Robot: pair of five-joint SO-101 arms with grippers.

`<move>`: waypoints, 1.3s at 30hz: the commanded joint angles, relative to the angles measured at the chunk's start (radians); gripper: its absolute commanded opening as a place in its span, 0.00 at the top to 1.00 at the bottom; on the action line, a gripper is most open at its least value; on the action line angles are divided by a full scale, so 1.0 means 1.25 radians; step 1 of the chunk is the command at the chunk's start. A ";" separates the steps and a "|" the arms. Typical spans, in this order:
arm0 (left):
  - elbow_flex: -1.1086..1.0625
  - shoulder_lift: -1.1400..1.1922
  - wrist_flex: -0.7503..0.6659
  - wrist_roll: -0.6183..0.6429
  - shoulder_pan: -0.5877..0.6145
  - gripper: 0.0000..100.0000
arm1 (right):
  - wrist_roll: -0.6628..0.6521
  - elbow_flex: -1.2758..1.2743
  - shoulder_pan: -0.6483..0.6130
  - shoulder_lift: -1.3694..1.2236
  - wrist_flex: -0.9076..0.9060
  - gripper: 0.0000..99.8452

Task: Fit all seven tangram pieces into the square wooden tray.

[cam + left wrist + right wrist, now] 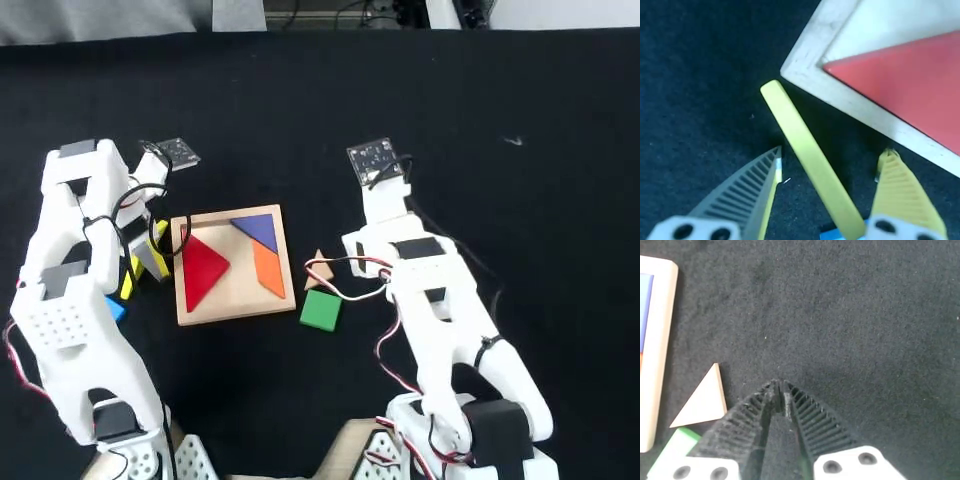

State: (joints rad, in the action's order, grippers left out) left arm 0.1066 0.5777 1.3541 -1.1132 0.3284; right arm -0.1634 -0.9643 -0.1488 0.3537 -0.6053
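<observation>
- The square wooden tray (230, 314) is lying flat on the black cloth-covered table (520, 120), between the two arms.
- Three flat pieces are sitting inside it: a red triangle (203, 268) on the side toward the left arm, a blue triangle (258, 231) at the far edge, and an orange parallelogram (268, 268) just below the blue one.
- A small pale wooden triangle (318, 270) and a green square (320, 310) are resting on the cloth just beside the tray's other side.
- A flat yellow piece (810, 155) is standing on its edge just off a tray corner, seen edge-on as a thin strip, with a blue piece (115, 308) near it.
- The left gripper (834, 151) is standing spread wide, its ribbed fingers (762, 192) flanking the yellow piece without pinching it.
- The right gripper (778, 386) is hanging clenched on nothing above the bare fuzzy cloth, near the pale triangle.
</observation>
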 commanded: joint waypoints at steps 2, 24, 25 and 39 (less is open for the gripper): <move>0.067 -0.015 0.042 0.007 0.018 0.70 | -0.009 0.003 0.009 0.036 0.000 0.99; 0.159 -0.066 0.183 0.225 -0.010 0.97 | -0.009 0.003 0.009 0.036 0.000 0.99; 0.170 -0.061 0.200 0.226 -0.010 0.97 | -0.009 0.003 0.009 0.036 0.000 0.99; 0.328 -0.362 0.325 0.701 -0.069 0.97 | -0.009 0.004 0.009 0.036 -0.002 0.99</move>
State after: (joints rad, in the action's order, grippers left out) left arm 0.4872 0.3429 1.7438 -0.4626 0.3161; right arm -0.1634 -0.9643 -0.1488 0.3537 -0.6053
